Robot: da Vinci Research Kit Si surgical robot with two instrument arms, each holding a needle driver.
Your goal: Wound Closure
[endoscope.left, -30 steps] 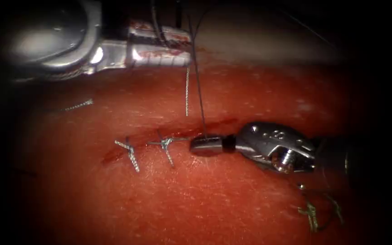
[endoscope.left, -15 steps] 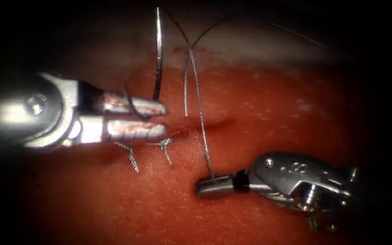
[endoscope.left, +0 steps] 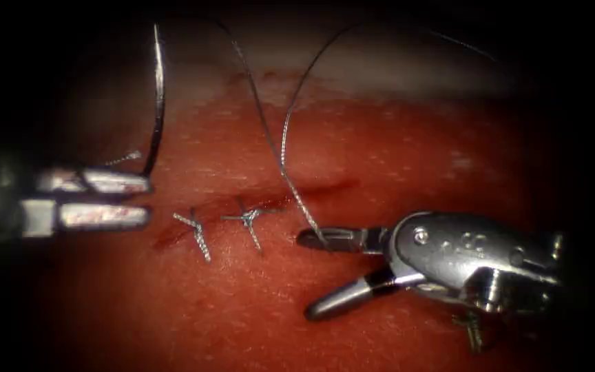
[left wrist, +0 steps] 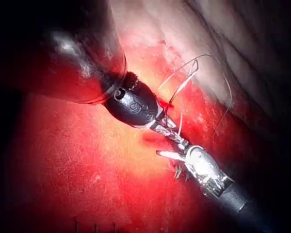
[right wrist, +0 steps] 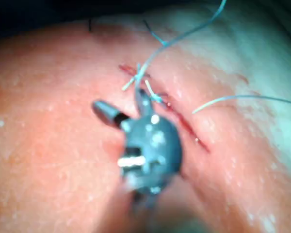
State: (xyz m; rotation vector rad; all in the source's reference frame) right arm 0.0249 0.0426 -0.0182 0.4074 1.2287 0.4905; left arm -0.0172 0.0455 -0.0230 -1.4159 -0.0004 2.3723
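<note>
My left tool (endoscope.left: 147, 200) is left of the cut (endoscope.left: 311, 189), shut on the curved needle (endoscope.left: 158, 96) near its lower end. The needle stands up above the tissue (endoscope.left: 394, 138), not in it. My right tool (endoscope.left: 305, 275) is right of the two tied stitches (endoscope.left: 249, 220), jaws wide open and holding nothing. The thread (endoscope.left: 270, 138) runs down from above and lies across its upper jaw. In the right wrist view the right tool (right wrist: 150, 141) has its jaws spread beside the stitches (right wrist: 136, 77), with thread (right wrist: 184, 36) above. The left wrist view has the left tool (left wrist: 136, 107) and the right tool (left wrist: 203, 170).
A second strand of thread (endoscope.left: 311, 62) arcs up and off to the right. Cut ends of thread lie on the tissue at the far left (endoscope.left: 122, 158) and under the right tool (endoscope.left: 473, 331). Red fluid marks the cut.
The left tool came down and moved left with the needle, drawing thread along. The right tool, shut on the thread before, has opened its jaws and let it go.
</note>
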